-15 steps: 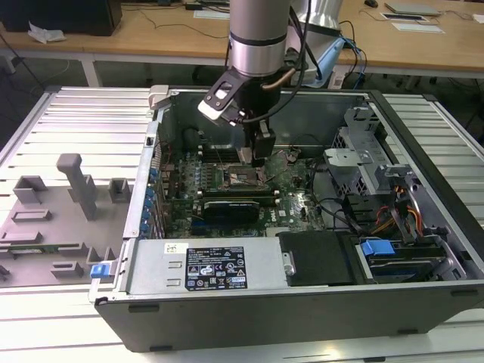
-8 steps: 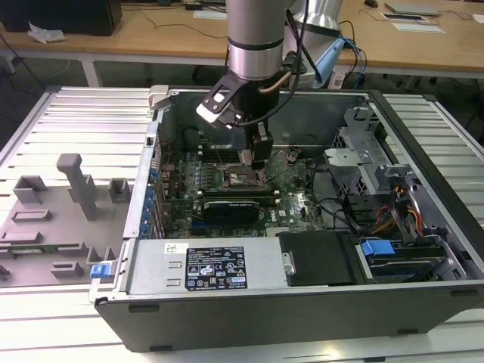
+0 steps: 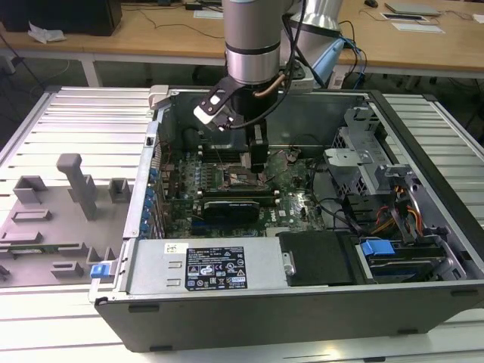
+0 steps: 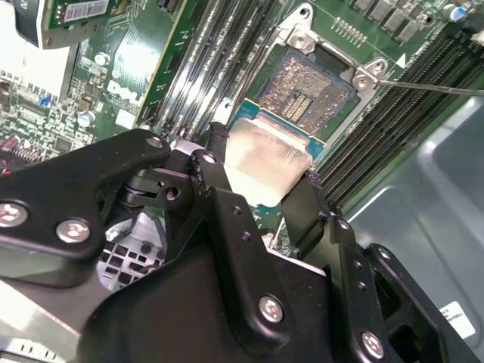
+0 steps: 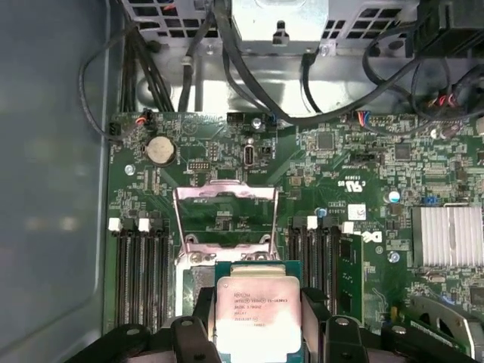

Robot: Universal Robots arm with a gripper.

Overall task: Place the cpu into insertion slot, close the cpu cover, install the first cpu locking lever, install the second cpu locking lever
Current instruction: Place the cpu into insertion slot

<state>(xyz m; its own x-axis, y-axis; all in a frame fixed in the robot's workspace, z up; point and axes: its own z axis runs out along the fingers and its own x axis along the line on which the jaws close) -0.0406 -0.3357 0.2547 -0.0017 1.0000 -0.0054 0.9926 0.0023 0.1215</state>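
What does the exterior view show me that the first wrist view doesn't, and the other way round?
The exterior view adds the wide scene: the arm reaching down into the open computer case, which sits on a slatted metal table beside grey fixtures. The first wrist view adds close detail: the cpu clamped in the gripper, the cpu cover swung open, a coin battery and a finned heatsink. Both share the green motherboard and the gripper.
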